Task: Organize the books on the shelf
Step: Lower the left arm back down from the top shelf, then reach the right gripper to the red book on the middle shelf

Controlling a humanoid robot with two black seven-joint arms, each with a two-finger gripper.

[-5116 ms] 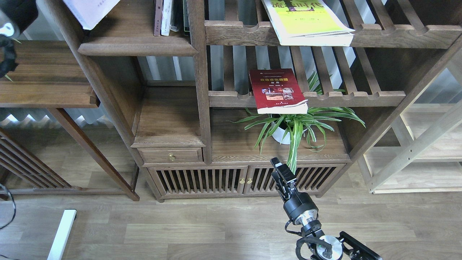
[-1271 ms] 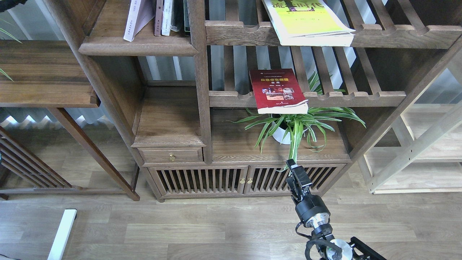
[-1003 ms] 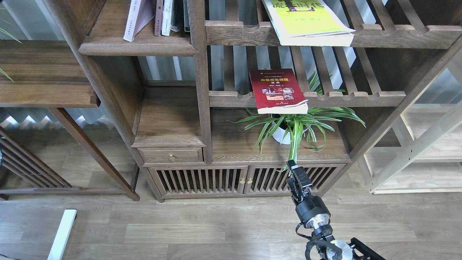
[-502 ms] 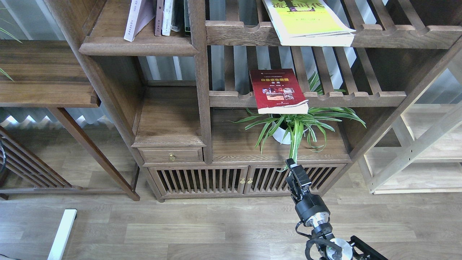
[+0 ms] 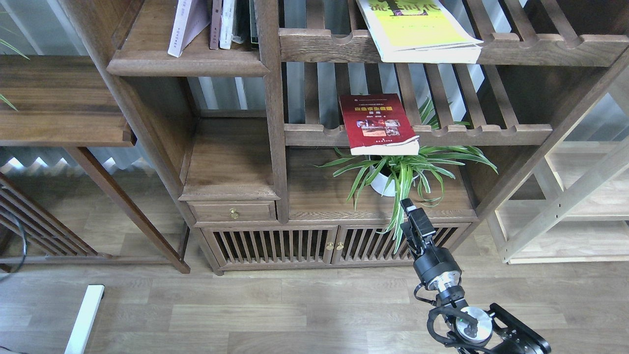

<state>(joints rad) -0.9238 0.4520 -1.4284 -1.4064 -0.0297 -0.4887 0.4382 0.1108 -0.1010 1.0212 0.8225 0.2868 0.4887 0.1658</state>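
Observation:
The plain white book (image 5: 183, 25) leans upright on the solid dark-brown shelf (image 5: 186, 65) at top left, against thin brown and white books. The red book (image 5: 377, 123) lies flat on a slatted shelf, its front edge overhanging. The yellow-green book (image 5: 417, 28) lies flat on the slatted shelf above, also overhanging. My right gripper (image 5: 410, 207) points up in front of the cabinet, well below the red book and empty. It is dark and narrow, so I cannot tell its fingers apart. My left arm is out of view.
A potted spider plant (image 5: 400, 172) stands on the cabinet top right under the red book, its leaves brushing near my right gripper. A vertical wooden post (image 5: 272, 108) divides the narrow compartment from the slatted shelves. A side table (image 5: 59, 98) stands at left.
My right gripper has risen and shifted right, closer to the plant. Since the oldest frame my left arm has left the view and the white book now stands on the shelf.

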